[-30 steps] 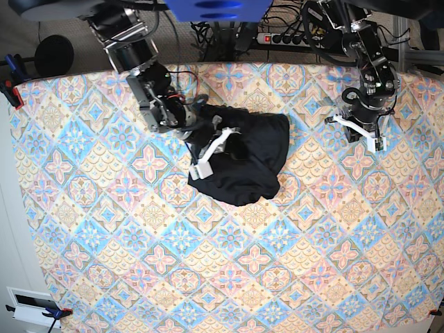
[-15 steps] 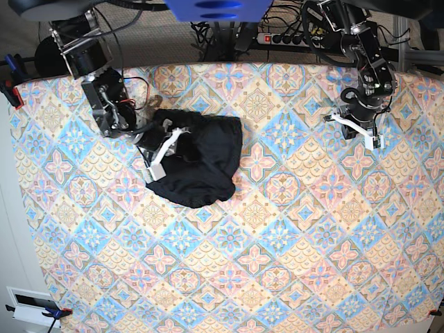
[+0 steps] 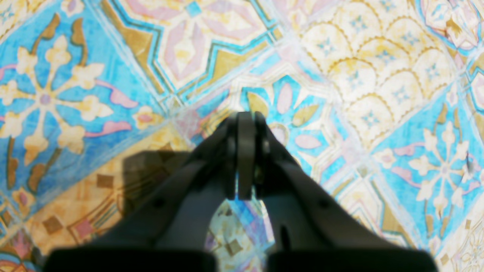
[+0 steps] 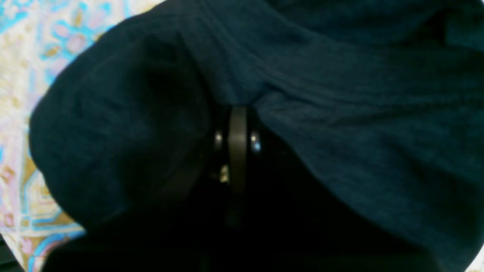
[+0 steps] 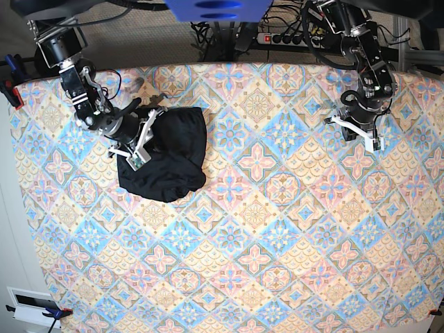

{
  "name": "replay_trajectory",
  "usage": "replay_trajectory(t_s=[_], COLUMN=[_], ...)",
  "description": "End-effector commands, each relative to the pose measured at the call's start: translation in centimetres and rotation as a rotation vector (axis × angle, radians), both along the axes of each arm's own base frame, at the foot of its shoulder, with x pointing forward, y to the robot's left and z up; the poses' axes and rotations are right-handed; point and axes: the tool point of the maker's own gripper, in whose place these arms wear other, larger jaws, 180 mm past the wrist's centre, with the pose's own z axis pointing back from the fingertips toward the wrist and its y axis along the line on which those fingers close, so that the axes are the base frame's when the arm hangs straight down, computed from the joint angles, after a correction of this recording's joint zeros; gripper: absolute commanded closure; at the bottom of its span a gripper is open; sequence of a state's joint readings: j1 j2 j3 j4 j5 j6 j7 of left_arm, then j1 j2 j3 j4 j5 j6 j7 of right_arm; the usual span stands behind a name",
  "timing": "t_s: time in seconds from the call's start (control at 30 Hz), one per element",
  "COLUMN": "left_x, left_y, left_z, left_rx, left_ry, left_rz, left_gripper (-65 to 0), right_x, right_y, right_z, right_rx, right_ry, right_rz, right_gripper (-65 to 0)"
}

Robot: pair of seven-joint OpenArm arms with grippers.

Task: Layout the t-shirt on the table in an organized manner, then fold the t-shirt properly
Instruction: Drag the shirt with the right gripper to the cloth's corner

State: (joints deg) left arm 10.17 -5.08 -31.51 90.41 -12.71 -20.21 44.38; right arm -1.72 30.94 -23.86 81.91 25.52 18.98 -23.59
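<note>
The t-shirt [image 5: 168,154] lies bunched in a dark heap on the table [image 5: 277,243], toward its far left area in the base view. The right gripper [image 5: 143,136] is clamped on the shirt's fabric. The left gripper [image 5: 361,130], fingers together and empty, hovers over bare patterned cloth well apart from the shirt.

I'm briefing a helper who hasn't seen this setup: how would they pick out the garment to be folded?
Start at the wide table covered in pastel blue, pink and cream diamond-tile cloth. Near its far left corner in the base view lies a crumpled black t-shirt of thin soft fabric, pinched by the right gripper. It is the only plain dark thing on the patterned cloth.
</note>
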Motion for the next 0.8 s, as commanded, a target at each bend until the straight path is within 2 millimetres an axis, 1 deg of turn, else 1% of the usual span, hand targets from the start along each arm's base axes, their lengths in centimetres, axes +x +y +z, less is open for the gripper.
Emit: replay_trajectory(t_s=[0.0,0.03,0.1,0.13,0.2,0.3,0.4,0.47,0.53,0.6,0.67,0.7,0.77], left_x=[0.6,0.6,0.6,0.6,0.6,0.6,0.6,0.7,0.7,0.7,0.7,0.7,0.7], left_y=[0.4,0.4,0.3,0.3,0.2,0.2,0.3,0.7,0.8,0.8,0.9,1.3,1.4], left_z=[0.8,0.8,0.8,0.8,0.8,0.8,0.8,1.0,1.0,1.0,1.1,1.2,1.3], left_rx=[0.015,0.015,0.015,0.014,0.014,0.014,0.015,0.023,0.024,0.025,0.028,0.038,0.041], left_ry=[-0.027,-0.027,-0.027,-0.026,-0.026,-0.026,-0.026,-0.03,-0.029,-0.029,-0.029,-0.028,-0.028], left_rz=[-0.006,-0.008,-0.011,-0.012,-0.015,-0.015,-0.015,-0.019,-0.02,-0.022,-0.023,-0.025,-0.025], left_gripper=[0.0,0.0,0.0,0.0,0.0,0.0,0.0,0.0,0.0,0.0,0.0,0.0,0.0], right_x=[-5.3,-5.4,-5.4,-5.3,-5.1,-5.3,-5.2,-5.4,-5.7,-5.6,-6.4,-6.7,-7.4], right_y=[-7.4,-8.1,-8.8,-9.6,-11.6,-14.8,-17.5,-19.1,-20.3,-21.9,-23.6,-24.2,-25.1], right_z=[-5.0,-5.1,-5.0,-4.8,-4.5,-4.4,-3.9,-3.7,-3.8,-3.4,-3.3,-3.3,-3.2], right_rx=[-0.385,-0.413,-0.441,-0.458,-0.486,-0.533,-0.569,-0.593,-0.61,-0.617,-0.62,-0.617,-0.615], right_ry=[0.242,0.239,0.235,0.233,0.234,0.257,0.254,0.259,0.27,0.266,0.273,0.272,0.277], right_rz=[0.015,0.023,0.03,0.027,0.0,-0.046,-0.074,-0.083,-0.096,-0.139,-0.18,-0.2,-0.227], right_gripper=[0.0,0.0,0.0,0.0,0.0,0.0,0.0,0.0,0.0,0.0,0.0,0.0,0.0])
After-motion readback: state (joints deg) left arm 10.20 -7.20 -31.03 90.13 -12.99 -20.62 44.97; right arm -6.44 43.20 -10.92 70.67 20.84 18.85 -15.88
